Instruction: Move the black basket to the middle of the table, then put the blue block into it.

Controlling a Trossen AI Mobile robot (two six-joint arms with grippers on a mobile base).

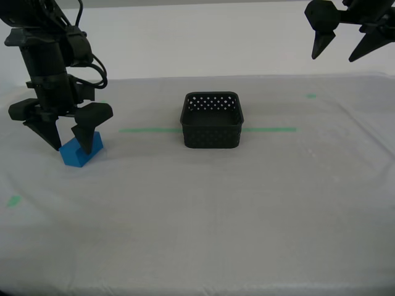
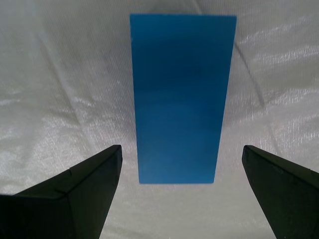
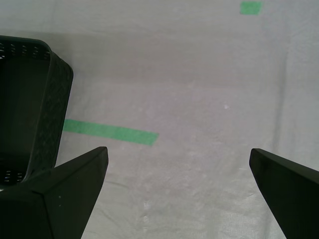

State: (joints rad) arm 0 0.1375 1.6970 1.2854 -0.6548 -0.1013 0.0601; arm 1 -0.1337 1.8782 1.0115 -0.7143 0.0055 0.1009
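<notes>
The black basket [image 1: 212, 121] sits upright near the middle of the table [image 1: 203, 209], straddling the thin green tape line [image 1: 148, 130] that runs left to right across the cloth. The basket looks empty from the exterior view, with its far wall's rows of small holes showing.

The blue block [image 1: 81, 150] lies on the cloth well apart from the basket, at the exterior view's left and slightly nearer the camera than the tape line. It sits a little skewed to the table edge.

My second gripper [image 1: 62, 137] hangs over the block with its jaws spread wide; in the exterior view the 2 fingertips reach down to about the block's top. The second wrist view shows the block [image 2: 180, 97] lying lengthwise between the 2 dark fingers [image 2: 84, 191], with cloth showing on both sides, so nothing is gripped.

My first gripper [image 1: 338, 48] hovers high at the exterior view's far right, jaws wide and holding nothing. Its wrist view takes in one side of the basket [image 3: 30, 107], the tape line's end [image 3: 112, 132] and a small green mark [image 3: 250, 7].

Nothing lies on the cloth between block and basket. Another green mark [image 1: 13, 200] sits near the exterior view's left edge.
</notes>
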